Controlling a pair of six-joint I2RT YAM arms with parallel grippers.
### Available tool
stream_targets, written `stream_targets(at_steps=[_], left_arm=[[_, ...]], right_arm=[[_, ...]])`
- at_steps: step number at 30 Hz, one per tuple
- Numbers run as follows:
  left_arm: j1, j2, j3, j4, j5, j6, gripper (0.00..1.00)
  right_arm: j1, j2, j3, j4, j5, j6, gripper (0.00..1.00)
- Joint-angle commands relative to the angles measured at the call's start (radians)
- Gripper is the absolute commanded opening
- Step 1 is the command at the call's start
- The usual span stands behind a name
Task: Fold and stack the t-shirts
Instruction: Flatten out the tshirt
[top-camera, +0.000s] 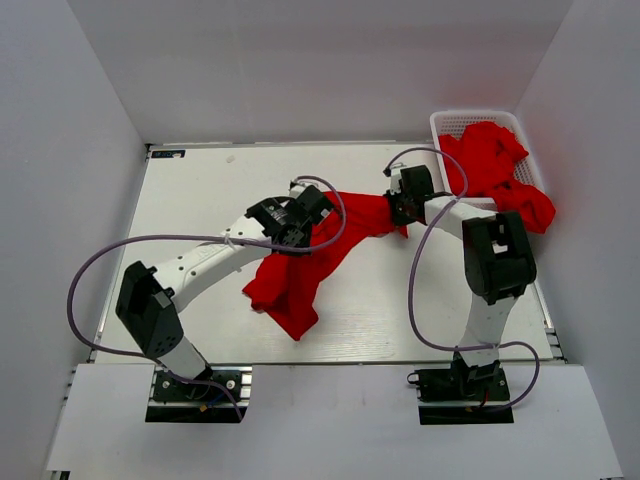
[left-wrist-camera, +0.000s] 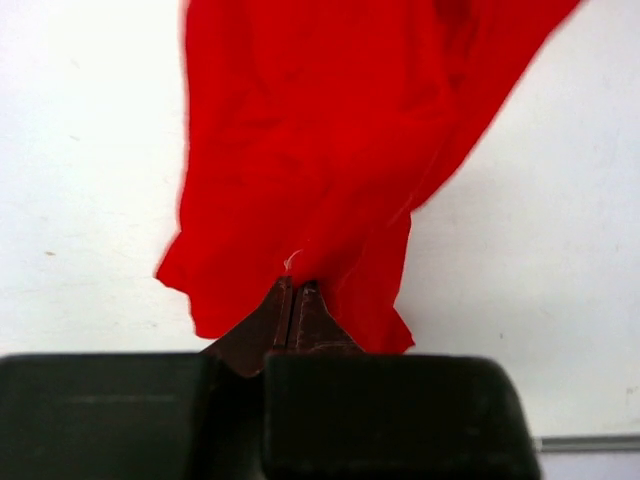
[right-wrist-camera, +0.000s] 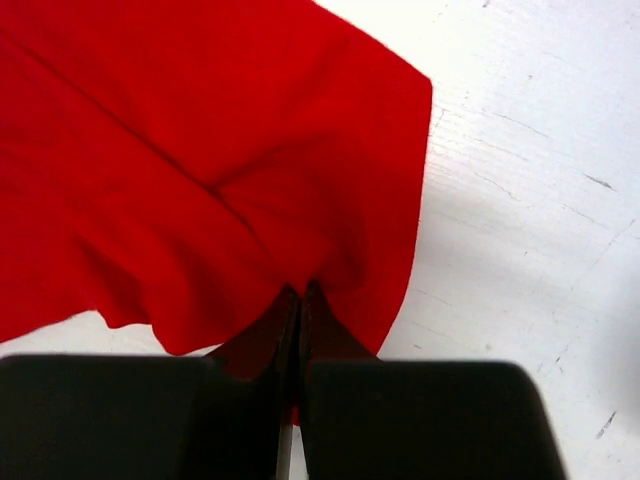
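**Both claws clamped on one red shirt; shallow grips may slip**

Top view: one t-shirt (top-camera: 300, 270) lies stretched and crumpled on the surface (top-camera: 200, 180), left of the basket (top-camera: 440, 121). The basket holds more t-shirts (top-camera: 490, 165), one spilling over the rim. The left claw (top-camera: 303, 213) grips the stretched shirt partway along, and the right claw (top-camera: 402, 208) grips the end nearest the basket.

Left wrist view: the left claw (left-wrist-camera: 295, 292) is clenched on a thin fold, and the cloth runs away from its tips.

Right wrist view: the right claw (right-wrist-camera: 300, 297) is clenched on cloth just inside a hem corner.

Both bites look shallow, so a hard pull apart could tear the cloth free. The bunched middle may also fold crooked.
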Motion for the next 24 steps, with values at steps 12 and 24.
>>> stream_targets(at_steps=[12, 24], left_arm=[[0.066, -0.217, 0.336, 0.003, -0.510, 0.106, 0.00], [0.075, -0.495, 0.375, 0.447, -0.263, 0.621, 0.00]], right_arm=[[-0.015, -0.588, 0.035, 0.084, 0.324, -0.018, 0.00], [-0.018, -0.901, 0.237, 0.043, 0.463, -0.110, 0.00]])
